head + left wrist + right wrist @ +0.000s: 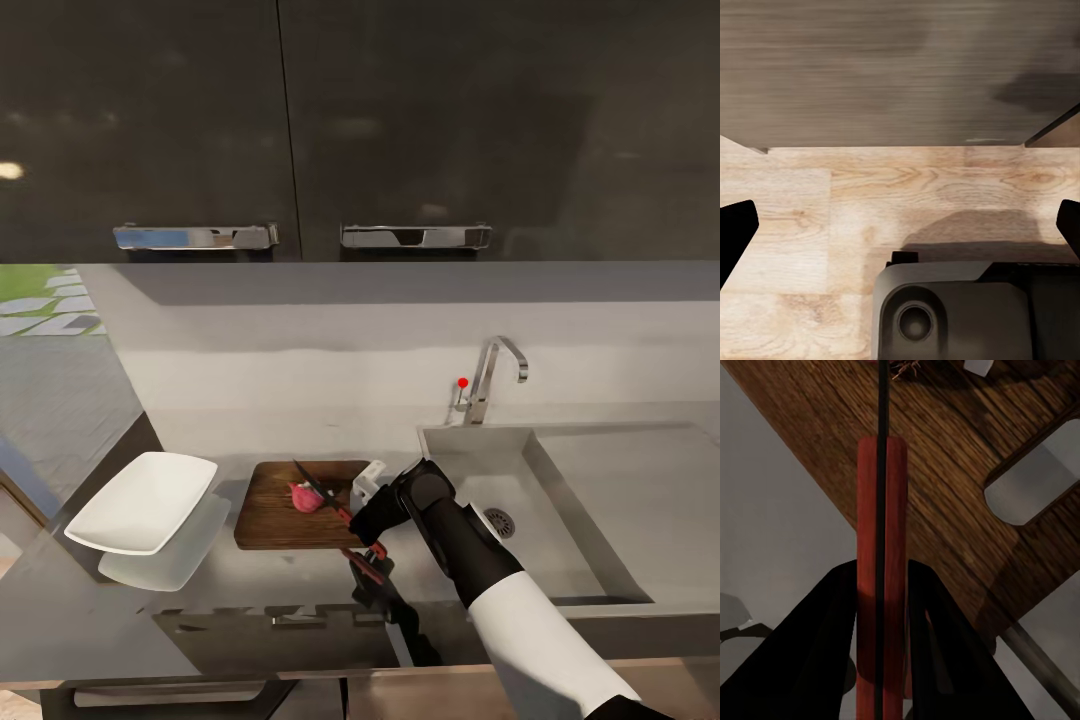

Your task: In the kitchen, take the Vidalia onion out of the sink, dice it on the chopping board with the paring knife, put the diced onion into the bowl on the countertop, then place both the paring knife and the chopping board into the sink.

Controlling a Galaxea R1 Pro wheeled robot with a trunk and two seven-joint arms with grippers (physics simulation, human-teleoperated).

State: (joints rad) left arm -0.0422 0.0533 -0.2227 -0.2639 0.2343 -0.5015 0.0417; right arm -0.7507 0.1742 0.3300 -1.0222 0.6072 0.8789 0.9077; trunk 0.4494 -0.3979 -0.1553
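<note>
The pinkish-red Vidalia onion (305, 496) sits partly cut on the brown chopping board (270, 505) on the countertop (250, 580). My right gripper (362, 512) is shut on the paring knife's red handle (881, 585); the dark blade (310, 479) slants over the board and reaches the onion. The white bowl (143, 500) stands left of the board. To the right lies the grey sink (560, 510) with its chrome tap (490, 380). In the left wrist view my left gripper (900, 225) is open, its fingertips (735, 232) far apart above a wooden floor.
Dark wall cabinets (300, 120) with chrome handles hang above the counter. The robot's dark base (960, 307) and a dark cabinet front (900, 67) appear in the left wrist view. The counter's pale front edge (300, 680) runs below the board.
</note>
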